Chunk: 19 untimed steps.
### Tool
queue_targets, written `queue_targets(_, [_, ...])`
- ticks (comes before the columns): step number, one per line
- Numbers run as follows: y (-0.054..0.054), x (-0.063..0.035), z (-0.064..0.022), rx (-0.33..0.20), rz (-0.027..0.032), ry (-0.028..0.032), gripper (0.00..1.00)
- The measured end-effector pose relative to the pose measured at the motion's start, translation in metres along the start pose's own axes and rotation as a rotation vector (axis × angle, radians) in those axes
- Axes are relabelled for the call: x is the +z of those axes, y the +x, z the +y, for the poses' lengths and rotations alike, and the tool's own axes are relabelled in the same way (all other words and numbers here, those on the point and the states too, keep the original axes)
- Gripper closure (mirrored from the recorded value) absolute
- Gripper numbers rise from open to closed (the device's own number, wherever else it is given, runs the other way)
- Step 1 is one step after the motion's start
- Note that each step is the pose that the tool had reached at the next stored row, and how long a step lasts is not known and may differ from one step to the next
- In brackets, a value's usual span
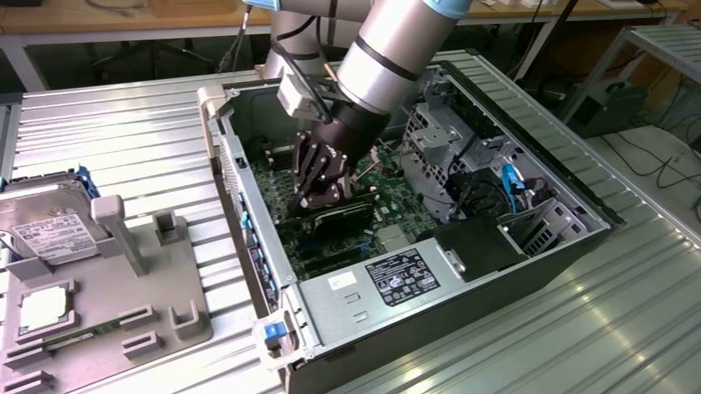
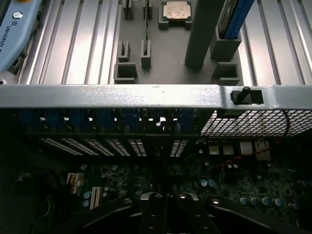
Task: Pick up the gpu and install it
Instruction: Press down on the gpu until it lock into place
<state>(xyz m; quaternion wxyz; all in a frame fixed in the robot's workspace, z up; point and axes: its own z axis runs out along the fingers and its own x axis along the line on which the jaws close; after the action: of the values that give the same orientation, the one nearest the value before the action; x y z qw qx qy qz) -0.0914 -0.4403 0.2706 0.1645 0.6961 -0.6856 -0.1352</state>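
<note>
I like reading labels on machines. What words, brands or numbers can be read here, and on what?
"UNIVERSAL": partial lettering on the robot arm's light blue cover.
White label on the hard drive: print too small to read.
Black sticker on the computer case: symbols and text, too blurred to read.
Small white sticker on the case: unreadable.

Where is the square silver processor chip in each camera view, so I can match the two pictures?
Exterior view: the square silver processor chip lies on the grey slotted fixture at the exterior view's lower left.
Wrist view: the chip sits on that fixture, beyond the case's silver rail.
Shared landmark: the tall grey post beside it.
</note>
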Motion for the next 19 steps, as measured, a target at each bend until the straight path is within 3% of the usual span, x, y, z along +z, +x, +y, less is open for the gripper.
queue_targets(10, [-0.0002,0.0015,0.0000,0.004,0.0008,0.1106,0.89])
queue_targets(12, [-0.0002,0.0016,0.0001,0.005,0.0013,0.1291,0.89])
queue_targets(13, [-0.0003,0.0016,0.0001,0.006,0.0014,0.1357,0.89])
queue_targets(15, [-0.0003,0.0014,0.0002,0.006,0.0017,0.1428,0.89])
queue_targets(19, [-0.0005,-0.0042,0.0027,0.007,0.0026,0.1463,0.89])
